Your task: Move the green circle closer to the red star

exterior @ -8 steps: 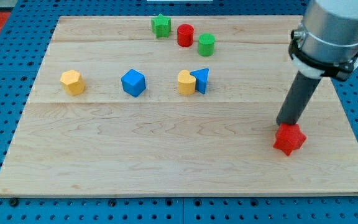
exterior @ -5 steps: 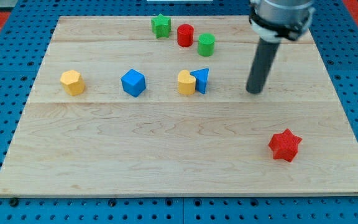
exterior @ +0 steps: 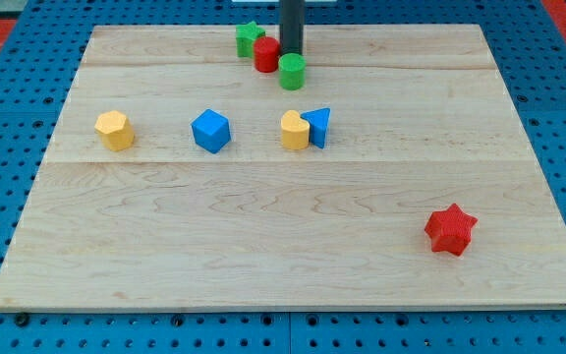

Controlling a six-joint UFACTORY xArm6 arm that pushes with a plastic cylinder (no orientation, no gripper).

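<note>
The green circle [exterior: 292,71] stands near the view's top centre, touching the red circle [exterior: 267,55] on its upper left. The green star [exterior: 249,39] touches the red circle from the left. My tip [exterior: 292,52] is just above the green circle and right of the red circle, touching or nearly touching both. The red star [exterior: 450,230] lies far off at the view's lower right.
A yellow block [exterior: 294,130] and a blue triangle [exterior: 317,126] sit together in the middle. A blue cube [exterior: 210,131] is left of them, and a yellow hexagon [exterior: 114,130] is farther left. The wooden board [exterior: 263,256] lies on a blue pegboard.
My tip moved from beside the red star up and left to the top cluster. The green and red circles shifted left; the red circle now touches the green star.
</note>
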